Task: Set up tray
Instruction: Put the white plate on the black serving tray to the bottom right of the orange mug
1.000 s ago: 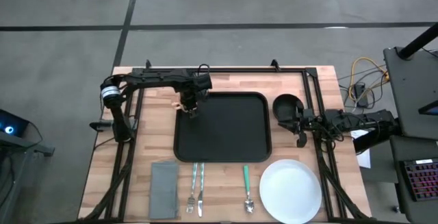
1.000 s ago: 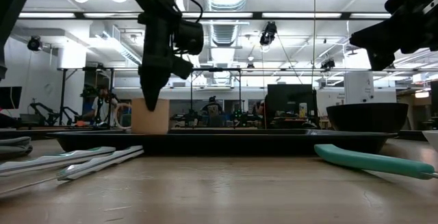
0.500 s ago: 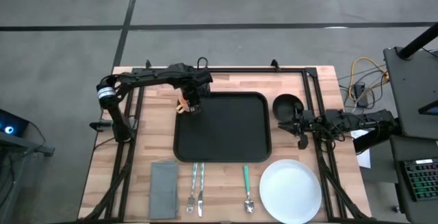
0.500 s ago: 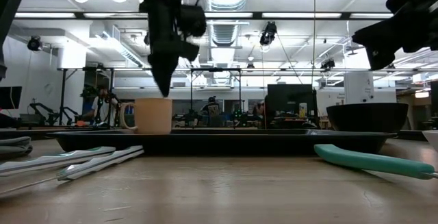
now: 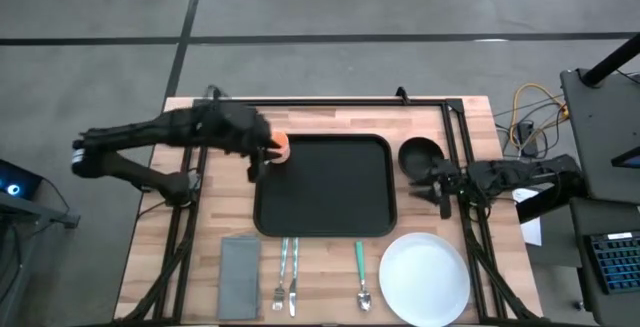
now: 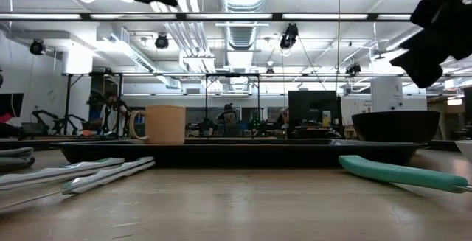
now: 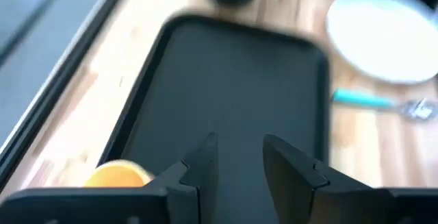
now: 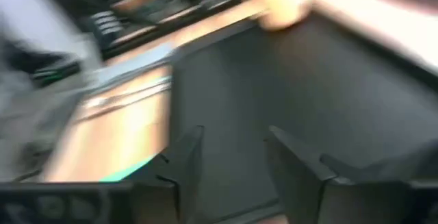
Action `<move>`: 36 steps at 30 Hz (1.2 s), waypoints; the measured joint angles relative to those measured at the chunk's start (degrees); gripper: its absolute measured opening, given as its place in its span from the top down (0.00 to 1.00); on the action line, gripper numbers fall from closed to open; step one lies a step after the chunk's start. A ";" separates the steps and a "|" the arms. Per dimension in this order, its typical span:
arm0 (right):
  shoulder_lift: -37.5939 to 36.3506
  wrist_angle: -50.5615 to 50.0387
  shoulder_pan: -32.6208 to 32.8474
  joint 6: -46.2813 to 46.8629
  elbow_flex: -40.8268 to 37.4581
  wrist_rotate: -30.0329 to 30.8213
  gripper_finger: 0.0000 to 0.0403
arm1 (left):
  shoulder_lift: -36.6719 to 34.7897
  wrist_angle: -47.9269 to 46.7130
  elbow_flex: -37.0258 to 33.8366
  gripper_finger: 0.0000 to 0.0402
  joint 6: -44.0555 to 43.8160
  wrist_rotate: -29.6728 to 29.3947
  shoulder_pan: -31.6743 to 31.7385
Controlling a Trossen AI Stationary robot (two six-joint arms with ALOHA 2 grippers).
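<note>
While the large black rectangular tray (image 5: 325,187) is sitting mid-counter on the pale wooden counter (image 5: 430,117), a small tan mug with an orange inside (image 5: 278,147) is standing in the tray's far left corner, just inside the raised rim. The left gripper (image 5: 256,155) is hanging well above the mug, over the tray's left edge, not touching it, with its fingers spread and nothing between them, as the left wrist view shows.

The right gripper (image 5: 440,189) is hovering past the tray's right rim, next to a round black bowl (image 5: 420,154), and its fingers are likewise parted around nothing.

By my reckoning the mug is placed and the next piece is due. The bowl is nearest the right arm, but the white plate looks the likely pick; it would call for lining up on the plate's rim, then lifting clear over the tray's raised edge.

Most of the tray's floor is lying bare, so there is plenty of room to set things down. Along the near edge a folded grey napkin (image 5: 239,264), two metal utensils (image 5: 287,276), a teal-handled spoon (image 5: 361,270) and a round white plate (image 5: 424,278) are waiting, close to the tray's near rim.
</note>
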 joint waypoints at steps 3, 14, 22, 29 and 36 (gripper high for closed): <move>6.00 4.09 1.97 8.60 0.71 -4.94 0.53 | -6.42 6.13 -6.41 0.76 -2.19 -2.86 -4.45; 40.31 -29.70 6.60 18.97 39.32 -2.67 0.50 | -15.40 13.01 -21.54 0.76 -6.50 -6.02 -7.84; 59.35 -48.79 17.27 39.54 50.78 -1.16 0.50 | -12.87 13.30 -22.27 0.76 -7.39 -5.83 -8.08; 62.81 -47.04 30.48 56.83 46.52 0.00 0.50 | -11.36 13.40 -21.90 0.76 -5.76 -5.74 -8.10; 62.83 -38.13 37.77 59.91 37.22 -0.11 0.50 | -10.99 13.33 -22.21 0.76 -5.60 -5.66 -8.10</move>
